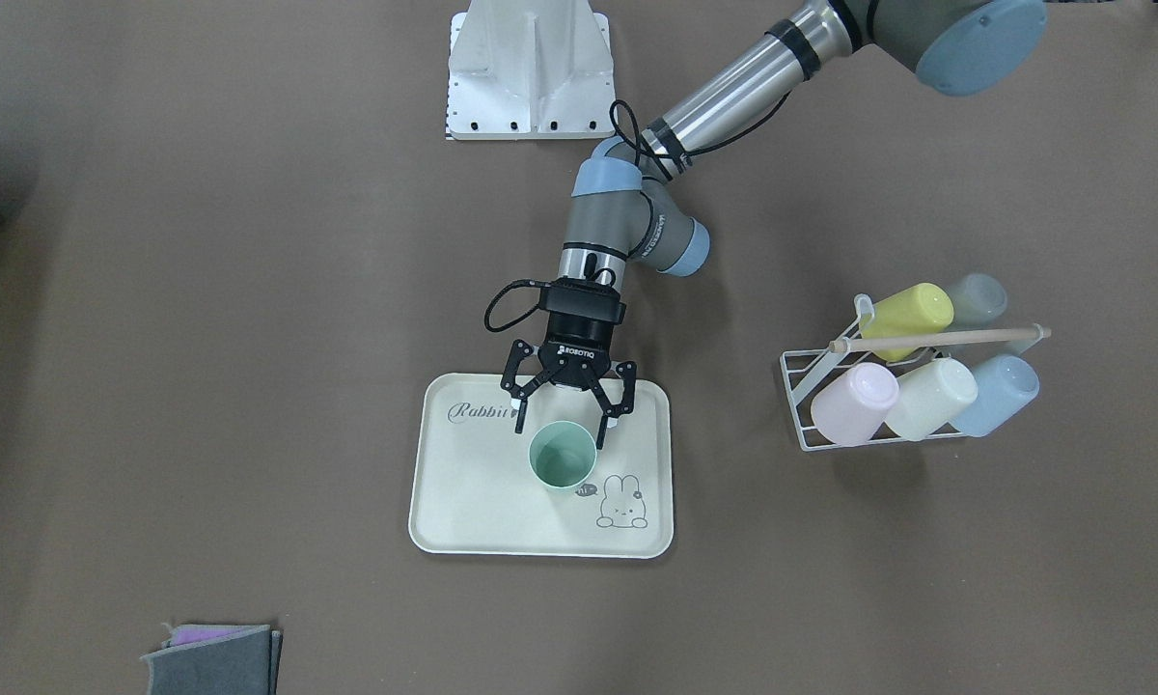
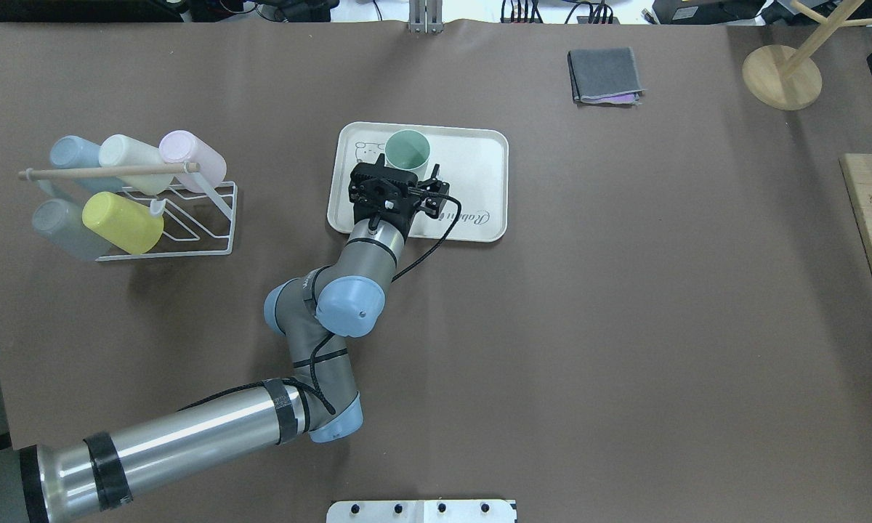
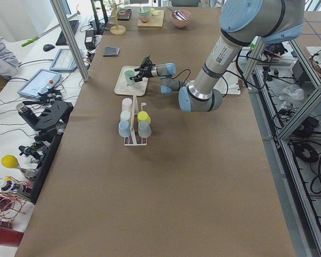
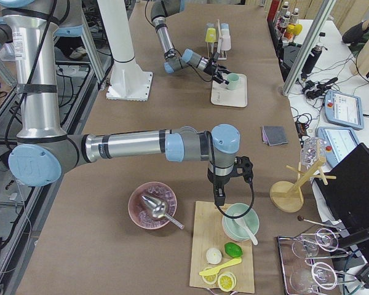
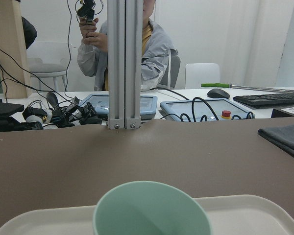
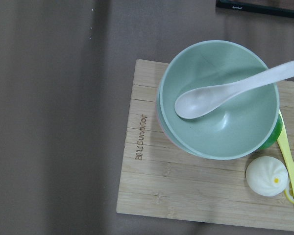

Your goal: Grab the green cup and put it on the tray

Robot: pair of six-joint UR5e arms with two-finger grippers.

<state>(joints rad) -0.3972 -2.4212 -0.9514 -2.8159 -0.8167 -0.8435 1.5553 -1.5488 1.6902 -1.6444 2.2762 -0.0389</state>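
Observation:
The green cup (image 1: 562,457) stands upright on the cream tray (image 1: 473,502), near its middle and beside the bunny drawing. It also shows in the overhead view (image 2: 408,149) and fills the bottom of the left wrist view (image 5: 149,210). My left gripper (image 1: 561,431) is open over the tray, with its fingertips on either side of the cup's robot-side rim. I cannot tell whether they touch it. My right gripper (image 4: 220,198) hangs over a wooden board far from the tray. It is open.
A white wire rack (image 1: 912,381) holds several pastel cups on my left. A folded grey cloth (image 2: 604,75) lies beyond the tray. Under the right wrist a green bowl with a spoon (image 6: 218,100) sits on the board. A pink bowl (image 4: 152,206) stands nearby.

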